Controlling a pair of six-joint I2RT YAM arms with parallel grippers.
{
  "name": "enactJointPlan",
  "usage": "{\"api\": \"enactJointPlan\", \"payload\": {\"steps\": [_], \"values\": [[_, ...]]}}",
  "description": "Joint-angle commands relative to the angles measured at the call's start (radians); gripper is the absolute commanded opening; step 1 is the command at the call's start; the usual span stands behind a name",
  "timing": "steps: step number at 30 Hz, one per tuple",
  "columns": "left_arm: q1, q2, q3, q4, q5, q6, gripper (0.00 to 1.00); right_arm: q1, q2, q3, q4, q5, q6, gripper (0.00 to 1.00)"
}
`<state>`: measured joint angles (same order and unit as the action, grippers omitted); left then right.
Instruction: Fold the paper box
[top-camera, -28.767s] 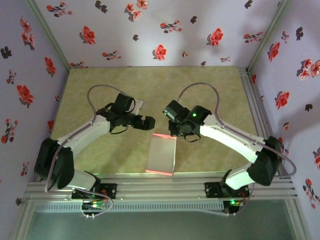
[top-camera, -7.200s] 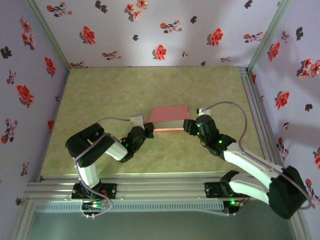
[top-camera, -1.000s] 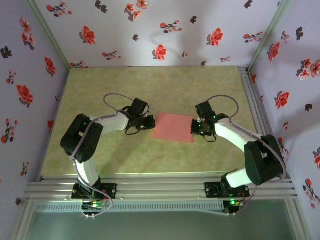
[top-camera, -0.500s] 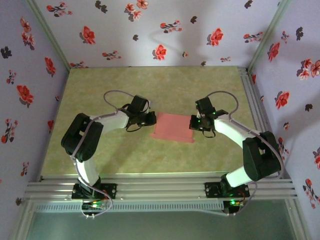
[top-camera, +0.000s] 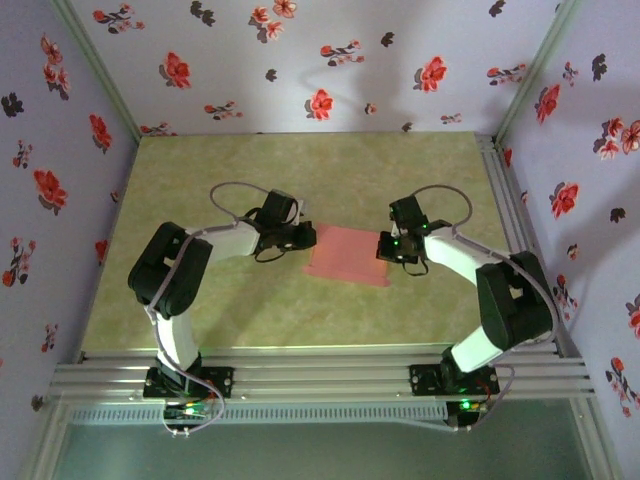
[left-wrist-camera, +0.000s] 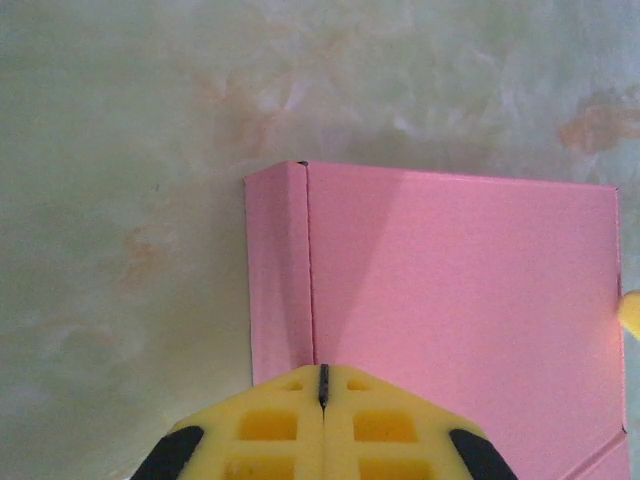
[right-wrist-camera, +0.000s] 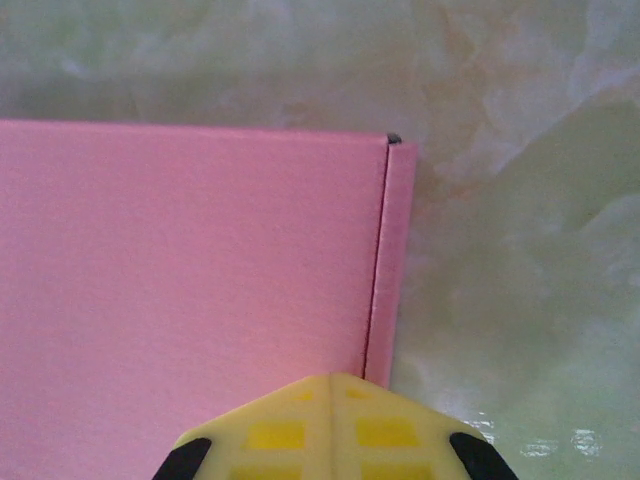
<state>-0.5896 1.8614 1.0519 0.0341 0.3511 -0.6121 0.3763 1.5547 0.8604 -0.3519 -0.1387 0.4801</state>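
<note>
The paper box (top-camera: 348, 254) lies flat on the table as a pink rectangle between the two arms. My left gripper (top-camera: 305, 237) is at its left end, jaws shut, with nothing between them. In the left wrist view the yellow fingertips (left-wrist-camera: 322, 372) sit over the pink box (left-wrist-camera: 460, 290) beside a narrow side flap (left-wrist-camera: 277, 270). My right gripper (top-camera: 386, 247) is at the box's right end, also shut. Its yellow fingertips (right-wrist-camera: 335, 382) rest over the box (right-wrist-camera: 190, 260) next to the thin right flap (right-wrist-camera: 392, 260).
Green marbled tabletop (top-camera: 300, 175) surrounds the box. Floral walls (top-camera: 300, 60) close in the back and sides. An aluminium rail (top-camera: 320, 375) runs along the near edge by the arm bases.
Both grippers have moved a little toward the far side along the box's two ends. The box has stayed flat in place.
</note>
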Motion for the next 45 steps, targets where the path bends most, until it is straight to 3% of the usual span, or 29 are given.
{"api": "enactJointPlan", "payload": {"steps": [1, 5, 9, 13, 18, 23, 28, 32, 45], "values": [[0.007, 0.028, -0.022, -0.004, 0.004, -0.012, 0.0, -0.007, 0.018, -0.029, 0.007, 0.024, 0.019, 0.0], [0.006, 0.028, -0.043, 0.0, -0.005, -0.016, 0.0, -0.007, 0.022, -0.043, 0.029, -0.004, 0.029, 0.0], [0.017, -0.029, -0.059, 0.009, -0.006, -0.026, 0.0, -0.007, -0.069, -0.042, 0.035, -0.035, 0.029, 0.02], [0.026, -0.091, -0.05, -0.049, 0.001, -0.007, 0.11, -0.005, -0.134, -0.009, -0.064, -0.008, -0.004, 0.16], [0.026, -0.139, -0.057, -0.163, 0.015, 0.041, 0.35, -0.004, -0.177, -0.041, -0.108, -0.083, 0.017, 0.43], [0.025, -0.203, -0.097, -0.225, 0.048, 0.056, 0.6, 0.001, -0.239, -0.105, -0.104, -0.101, 0.072, 0.62], [-0.005, -0.183, -0.111, -0.224, 0.136, 0.01, 0.67, 0.003, -0.244, -0.152, -0.071, -0.202, 0.1, 0.78], [-0.043, -0.153, -0.097, -0.222, 0.131, 0.0, 0.7, 0.003, -0.227, -0.174, -0.044, -0.211, 0.104, 0.82], [-0.067, -0.083, -0.056, -0.224, 0.136, -0.005, 0.68, 0.006, -0.142, -0.192, 0.073, -0.28, 0.126, 0.82]]}}
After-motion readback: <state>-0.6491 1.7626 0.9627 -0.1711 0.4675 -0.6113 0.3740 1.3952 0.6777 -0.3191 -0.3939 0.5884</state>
